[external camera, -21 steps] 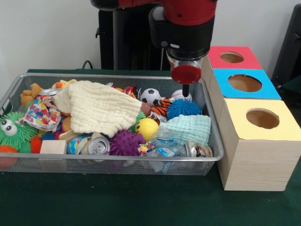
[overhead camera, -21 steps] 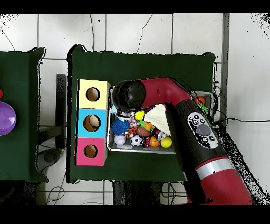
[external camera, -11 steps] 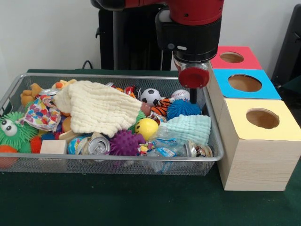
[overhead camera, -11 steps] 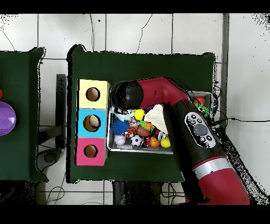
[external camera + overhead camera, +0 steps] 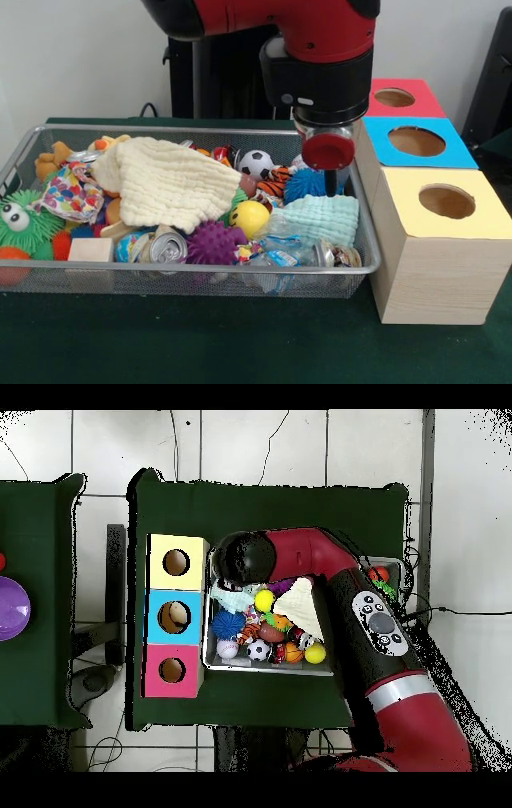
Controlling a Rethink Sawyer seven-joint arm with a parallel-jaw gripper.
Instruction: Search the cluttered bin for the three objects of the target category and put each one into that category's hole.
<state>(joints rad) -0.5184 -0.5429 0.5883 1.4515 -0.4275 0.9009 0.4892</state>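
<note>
Right now my gripper hangs over the bin's end nearest the boxes, its dark tip down by the blue spiky ball and mint cloth — whether it's wide or narrow I cannot tell.

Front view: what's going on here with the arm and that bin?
The red arm's tool hangs over the right end of the wire bin, above the mint cloth and beside the blue spiky ball. It holds nothing visible. The three boxes with holes stand to the right.
</note>
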